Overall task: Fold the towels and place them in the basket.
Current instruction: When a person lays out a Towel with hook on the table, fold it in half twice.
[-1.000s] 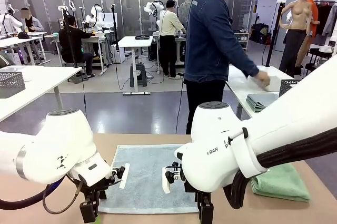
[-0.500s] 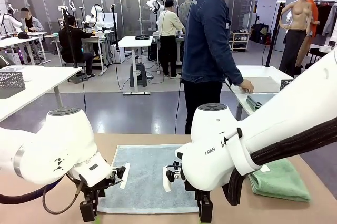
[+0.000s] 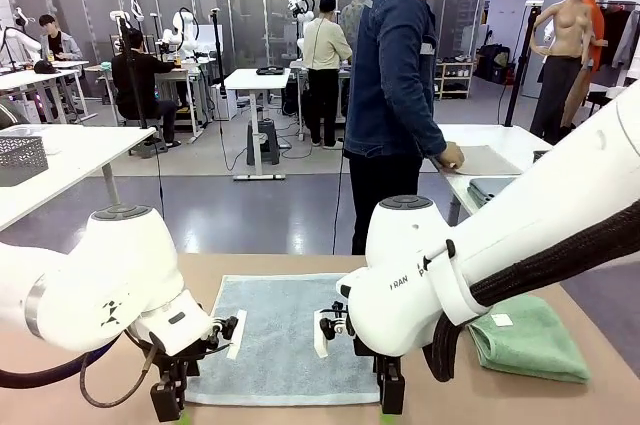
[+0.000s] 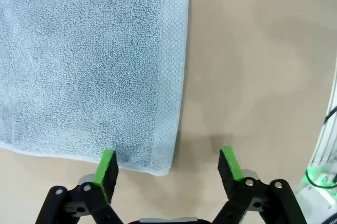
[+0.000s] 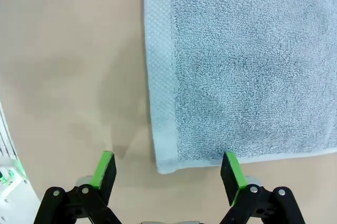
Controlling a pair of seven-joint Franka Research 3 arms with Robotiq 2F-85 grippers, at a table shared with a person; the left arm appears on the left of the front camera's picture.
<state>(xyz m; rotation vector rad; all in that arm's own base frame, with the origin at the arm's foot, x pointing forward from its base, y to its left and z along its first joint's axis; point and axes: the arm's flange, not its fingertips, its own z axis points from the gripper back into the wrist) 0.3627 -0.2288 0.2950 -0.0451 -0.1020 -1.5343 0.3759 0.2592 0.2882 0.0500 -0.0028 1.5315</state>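
A pale blue towel (image 3: 275, 335) lies spread flat on the tan table between my arms. My left gripper (image 4: 167, 166) hangs open just above its near left corner (image 4: 160, 167), one finger over the cloth and one over bare table. My right gripper (image 5: 167, 170) is open in the same way over the near right corner (image 5: 164, 165). In the front view the left gripper (image 3: 168, 407) and right gripper (image 3: 391, 400) point down at the towel's near edge. A folded green towel (image 3: 530, 343) with a white label lies on the table at the right. A grey basket is on the white table at the far left.
A person in a dark blue jacket (image 3: 400, 75) stands beyond the far edge, hand on a side table (image 3: 490, 160) that holds folded grey cloths (image 3: 490, 188). Bare tabletop (image 4: 263, 66) lies beside both towel corners.
Both grippers stay over the towel's near corners, the right arm shifting slightly toward the far edge. The person's hand has drawn back from the far end of the side table.
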